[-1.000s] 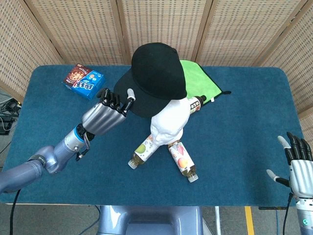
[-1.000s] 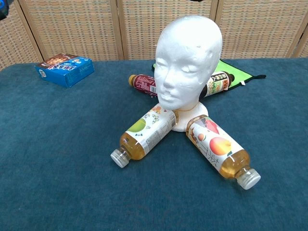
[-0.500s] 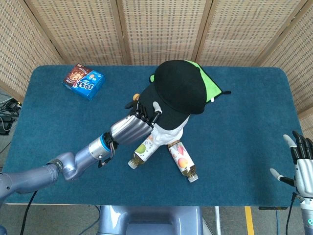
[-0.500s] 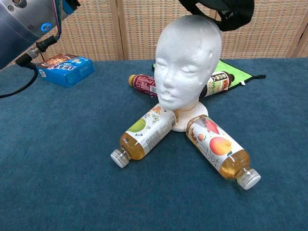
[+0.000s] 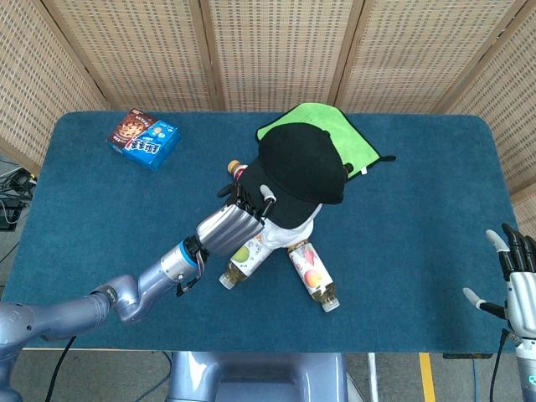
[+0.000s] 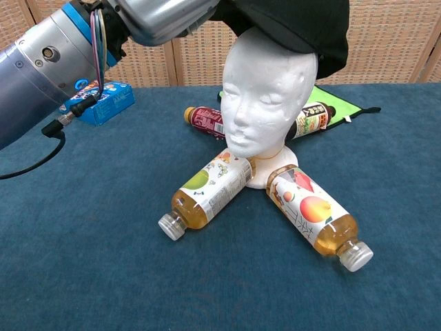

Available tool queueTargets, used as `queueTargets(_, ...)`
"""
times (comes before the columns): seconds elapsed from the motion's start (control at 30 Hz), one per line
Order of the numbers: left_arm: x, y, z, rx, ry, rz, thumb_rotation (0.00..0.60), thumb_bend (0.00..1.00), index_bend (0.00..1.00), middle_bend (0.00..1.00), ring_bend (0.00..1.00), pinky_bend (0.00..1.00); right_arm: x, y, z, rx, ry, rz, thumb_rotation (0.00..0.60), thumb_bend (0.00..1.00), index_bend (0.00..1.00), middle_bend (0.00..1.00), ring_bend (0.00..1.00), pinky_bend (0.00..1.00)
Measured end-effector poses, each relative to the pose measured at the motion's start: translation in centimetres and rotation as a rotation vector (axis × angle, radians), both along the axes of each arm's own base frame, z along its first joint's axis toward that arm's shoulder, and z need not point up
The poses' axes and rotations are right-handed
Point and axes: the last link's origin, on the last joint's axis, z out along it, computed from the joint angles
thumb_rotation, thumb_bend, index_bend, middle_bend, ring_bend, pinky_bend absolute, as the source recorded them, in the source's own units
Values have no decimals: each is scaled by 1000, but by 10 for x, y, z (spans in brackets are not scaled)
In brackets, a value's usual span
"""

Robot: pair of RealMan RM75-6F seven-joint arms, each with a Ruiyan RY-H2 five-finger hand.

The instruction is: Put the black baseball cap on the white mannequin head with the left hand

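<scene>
Now the cap (image 5: pixel 301 174) sits over the crown of the mannequin head (image 6: pixel 270 96), its black cloth draping the top and the far side of the skull in the chest view. The left robot hand (image 5: pixel 239 219) holds it by the edge nearest the robot, fingers (image 5: pixel 251 198) closed on the rim just beside the head's face side. The right robot hand (image 5: pixel 517 283) hangs well apart from the head, off the surface's corner, fingers spread and holding nothing.

By its look the cap is light and soft in the crown, with a stiffer brim; it should fold or slide rather than resist, and nothing about it seems fragile. The rim or brim is the sensible place to hold it, since the crown would collapse under a pinch. The head looks like light foam, propped among four bottles (image 6: pixel 207 192) lying around its base, so a hard tug on the cap could tip or shift it. Whether the cap is seated squarely or riding askew toward the back I cannot tell. A green cloth (image 5: pixel 343 134) lies behind the head, and a blue box (image 5: pixel 143 139) lies well off from it.
</scene>
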Motion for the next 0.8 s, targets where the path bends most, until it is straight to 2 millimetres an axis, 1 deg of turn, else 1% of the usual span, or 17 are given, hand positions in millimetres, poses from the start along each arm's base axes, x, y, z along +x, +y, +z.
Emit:
queueTargets(0.27, -7, -2, -10, -18, -5, 21, 600, 742, 845, 979, 918, 754, 0, 0, 0, 0, 0, 0, 600, 34, 150, 0, 0, 0)
queueTargets(0.47, -7, -2, -14, -26, -3, 20, 600, 739, 843, 979, 919, 754, 0, 0, 0, -2, -1, 0, 600, 34, 150, 0, 0, 0)
queueTargets(0.8, -10, 0, -10, -9, 25, -2, 600, 725, 842, 979, 919, 753, 0, 0, 1, -3, -4, 1, 600, 34, 150, 0, 0, 0)
